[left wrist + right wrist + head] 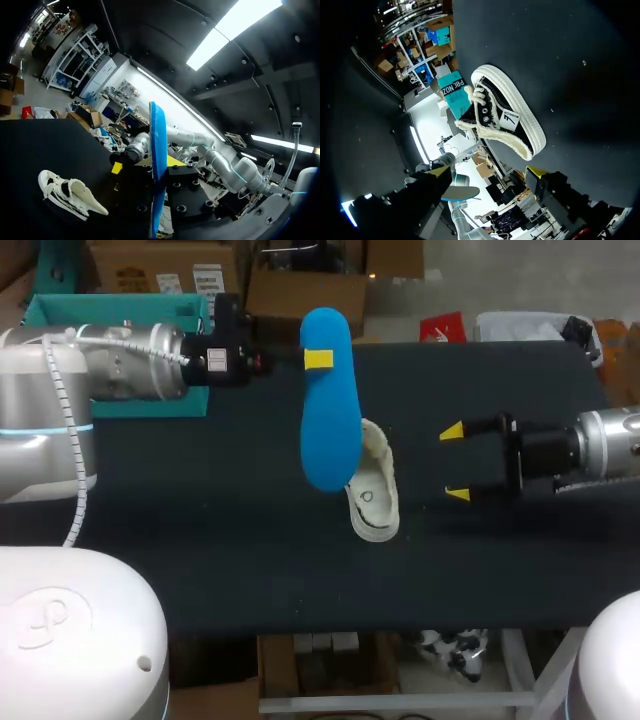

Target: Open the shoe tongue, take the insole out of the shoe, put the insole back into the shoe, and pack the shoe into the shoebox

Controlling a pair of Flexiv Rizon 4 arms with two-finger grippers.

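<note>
**Insole Held Aloft Over the Shoe**

We hold the blue insole [325, 430] in our left hand [318, 359]. Its fingers are clamped on the insole's two faces near the end farthest from the shoe [375, 490]. In the left wrist view the insole [159, 145] stands edge-on, pinched in that hand [159, 174], with the shoe [70, 195] lying below and to one side of it. From the head view the insole's free end hangs over the shoe and covers part of it; we cannot tell whether the two touch.

The shoe rests on the dark desk [200, 530]. The right wrist view shows the shoe [502, 117] with a black upper, white laces and a thick white sole. It stands upright.

Our right hand [455, 463] hovers near the shoe on its right. Its fingers are spread apart and hold nothing, and the shoe lies ahead of them. The wrist view shows the same hand [487, 172] clear of the shoe.

The teal shoebox [120, 310] sits well apart from the shoe, behind it and to its left, beyond our left arm.
</note>
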